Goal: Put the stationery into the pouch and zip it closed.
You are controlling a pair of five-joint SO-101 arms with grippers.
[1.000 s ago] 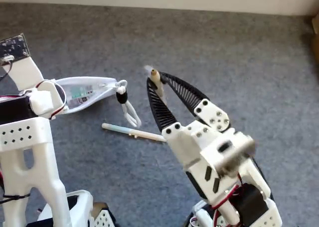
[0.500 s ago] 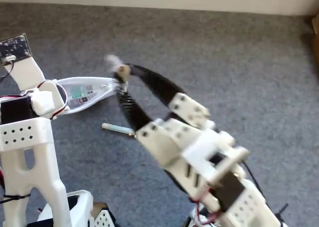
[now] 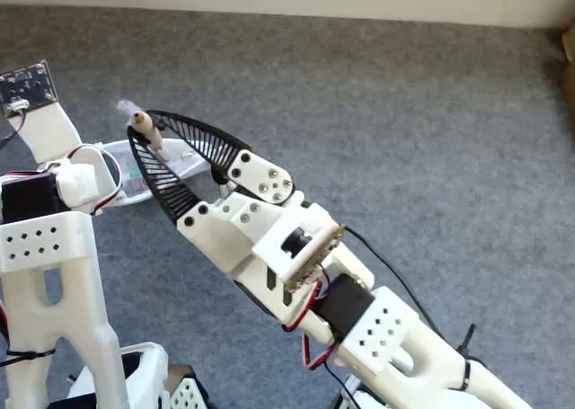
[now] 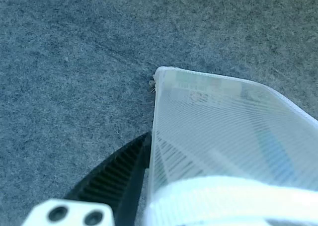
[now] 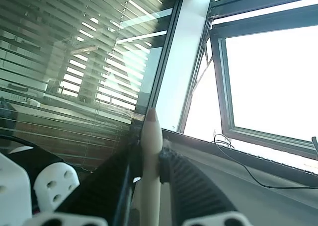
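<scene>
A translucent white pouch (image 3: 119, 171) lies on the grey carpet at the left, one end clamped in my left gripper (image 3: 97, 182). In the left wrist view the pouch (image 4: 223, 126) fills the space beside the black finger (image 4: 117, 179), and faint shapes show through its striped wall. My right gripper (image 3: 142, 135) hangs high above the pouch, shut on a cream pen (image 3: 144, 128) that stands upright with its tip up. The right wrist view looks along that pen (image 5: 149, 166), which is pinched between the two black fingers.
The right arm (image 3: 296, 265) stretches diagonally from the lower right across the carpet's middle. The left arm's white base (image 3: 45, 283) stands at the lower left. Open carpet (image 3: 431, 121) lies to the right and far side.
My right gripper has swung left with the pen, from the carpet's middle to above the pouch. The arm now covers the second pen that lay on the carpet.
</scene>
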